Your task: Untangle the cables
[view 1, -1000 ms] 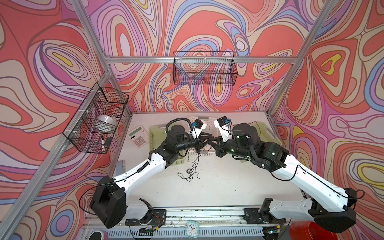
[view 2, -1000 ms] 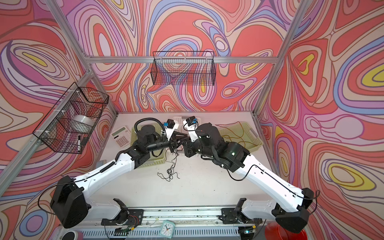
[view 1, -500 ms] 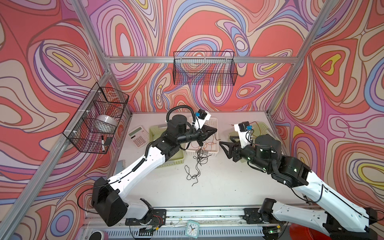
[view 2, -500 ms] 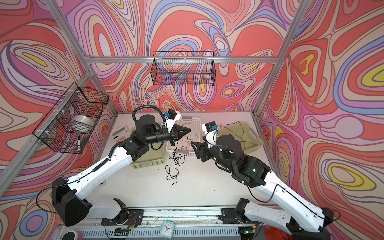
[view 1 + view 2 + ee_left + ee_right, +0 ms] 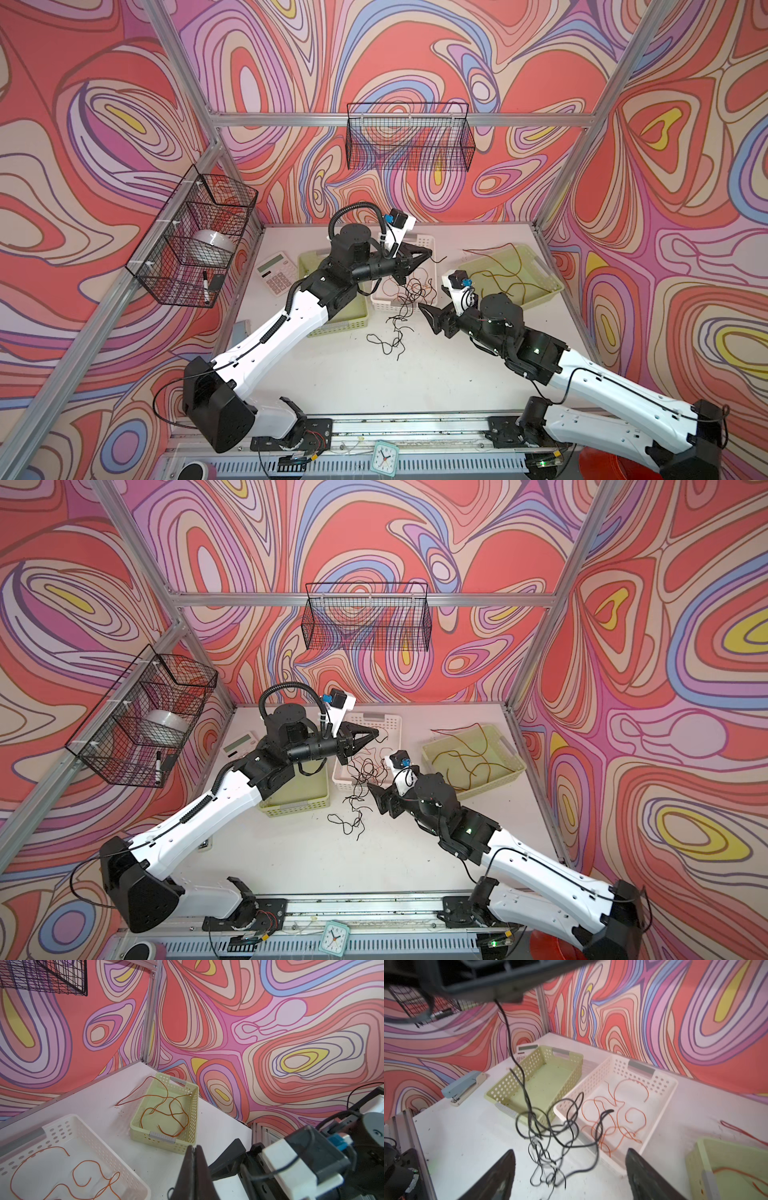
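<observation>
Both top views: high over the front edge, looking down & toward back wall, whole white desk (image 5: 415,386) + both arms in frame, near-identical. L wrist cam: close behind left claw (image 5: 194,1148), faces back-right corner. R wrist cam: close behind right claw (image 5: 570,1152), faces back-left corner. Both wrist views share the white perforated plastic basket (image 5: 104,1145).

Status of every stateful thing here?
tangled thin black cables: hanging from left tool, lower ends on white table.
left tool: shut on those cables.
right tool: open, empty.
thin orange cables: loose in white perforated basket.
orange-brown cables: in right pale-green basket, one over rim.
left pale-green perforated basket: empty.
</observation>
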Tool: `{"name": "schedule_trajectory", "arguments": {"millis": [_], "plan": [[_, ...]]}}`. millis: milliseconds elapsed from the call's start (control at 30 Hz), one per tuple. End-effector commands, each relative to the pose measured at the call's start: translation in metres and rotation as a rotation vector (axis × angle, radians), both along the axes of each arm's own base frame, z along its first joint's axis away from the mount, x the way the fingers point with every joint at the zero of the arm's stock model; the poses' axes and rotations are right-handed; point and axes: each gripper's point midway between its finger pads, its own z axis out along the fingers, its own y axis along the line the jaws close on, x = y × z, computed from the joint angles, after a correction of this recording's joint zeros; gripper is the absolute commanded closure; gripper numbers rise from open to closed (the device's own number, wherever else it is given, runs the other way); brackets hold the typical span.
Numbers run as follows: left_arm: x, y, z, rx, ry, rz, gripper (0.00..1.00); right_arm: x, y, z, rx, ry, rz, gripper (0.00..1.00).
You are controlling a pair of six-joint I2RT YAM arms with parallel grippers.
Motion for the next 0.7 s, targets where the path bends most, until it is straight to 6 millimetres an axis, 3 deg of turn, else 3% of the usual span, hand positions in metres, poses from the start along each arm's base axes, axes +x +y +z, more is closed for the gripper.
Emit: {"name": "schedule_trajectory", "arguments": {"millis": [0, 300, 367, 500, 667], "plan": [[-0.007, -0.003, 0.014, -0.016, -0.001, -0.007, 1.0, 0.005, 0.02, 0.046, 0.111, -0.16, 0.066, 0.14], [-0.013, -0.01, 0.033, -0.031, -0.032, -0.007, 1.0, 0.023, 0.04, 0.053, 0.238, -0.2, 0.056, 0.24], [-0.016, -0.012, 0.038, -0.036, -0.034, -0.014, 1.0, 0.032, 0.039, 0.048, 0.243, -0.173, 0.008, 0.36], [-0.017, -0.009, 0.05, -0.051, -0.044, 0.005, 1.0, 0.031, 0.044, 0.04, 0.275, -0.166, 0.029, 0.66], [-0.016, -0.003, 0.081, -0.037, -0.11, 0.032, 1.0, 0.022, 0.048, -0.008, 0.235, -0.043, 0.071, 0.86]]}}
